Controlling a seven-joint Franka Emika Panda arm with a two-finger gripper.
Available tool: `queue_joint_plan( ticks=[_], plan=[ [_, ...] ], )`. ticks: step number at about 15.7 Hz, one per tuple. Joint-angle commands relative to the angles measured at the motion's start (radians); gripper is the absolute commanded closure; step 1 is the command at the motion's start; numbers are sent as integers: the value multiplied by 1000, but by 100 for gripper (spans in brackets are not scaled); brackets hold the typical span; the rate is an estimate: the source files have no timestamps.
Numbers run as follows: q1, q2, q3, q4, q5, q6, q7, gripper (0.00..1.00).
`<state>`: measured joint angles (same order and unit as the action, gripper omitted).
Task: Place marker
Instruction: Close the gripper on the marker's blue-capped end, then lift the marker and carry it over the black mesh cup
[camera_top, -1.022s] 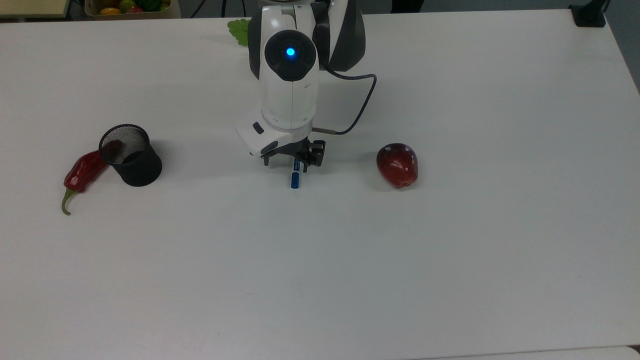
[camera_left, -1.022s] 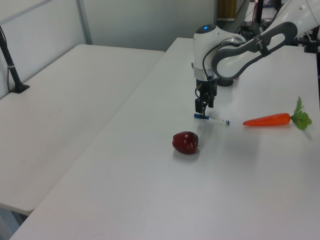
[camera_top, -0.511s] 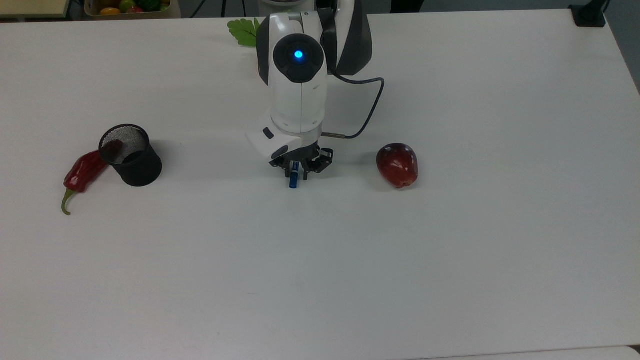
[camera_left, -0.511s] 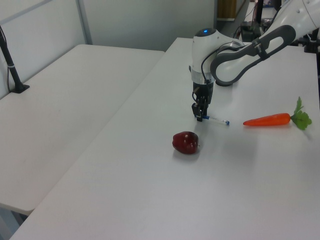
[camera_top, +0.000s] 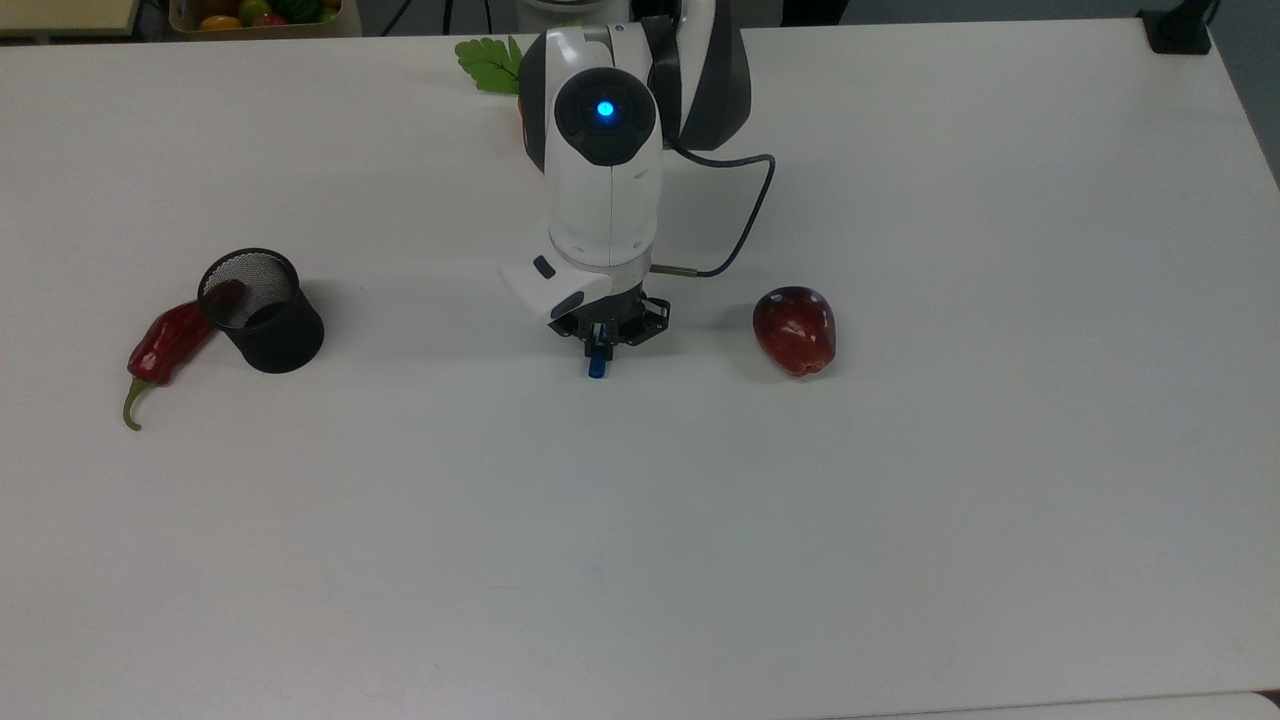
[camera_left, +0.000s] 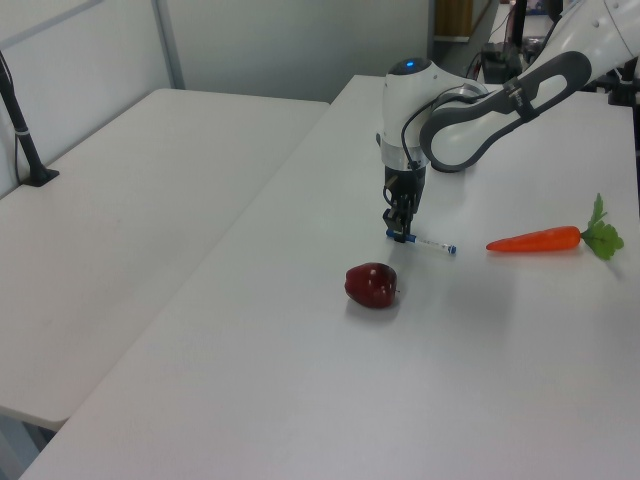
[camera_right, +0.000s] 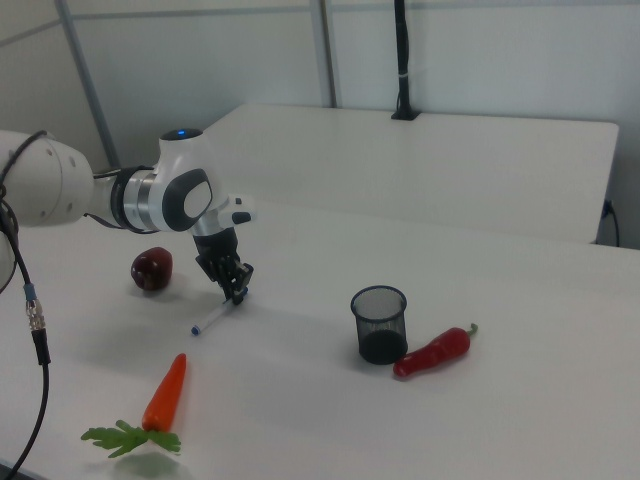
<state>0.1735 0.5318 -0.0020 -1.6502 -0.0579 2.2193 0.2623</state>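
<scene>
Smooth white worktop (camera_top: 900, 520) carries the slim white-barrelled marker (camera_left: 424, 243), its blue-capped end pinched in the closed black pincer (camera_left: 401, 232) and not yet lifted, between a glossy red apple (camera_top: 795, 329) and a black mesh cup (camera_top: 263, 310) beside a wrinkled red chilli (camera_top: 165, 347).

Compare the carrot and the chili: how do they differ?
The carrot is orange with leafy green fronds; the chili is dark red with a thin green stem. The carrot lies alone on open table; the chili lies right beside the black mesh cup. The carrot tapers straight; the chili bends slightly. Both lie flat, untouched.
</scene>
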Motion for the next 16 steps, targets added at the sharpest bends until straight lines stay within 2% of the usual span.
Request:
queue_joint_plan(
  ticks=[1,9,12,16],
  plan=[
    [14,-47,-6,-2,23,-6,8,89],
    [6,-180,-6,121,41,-278,9,89],
    [-6,-222,-21,164,41,-343,2,89],
    [-103,-234,-23,165,23,-334,-52,89]
  ],
)
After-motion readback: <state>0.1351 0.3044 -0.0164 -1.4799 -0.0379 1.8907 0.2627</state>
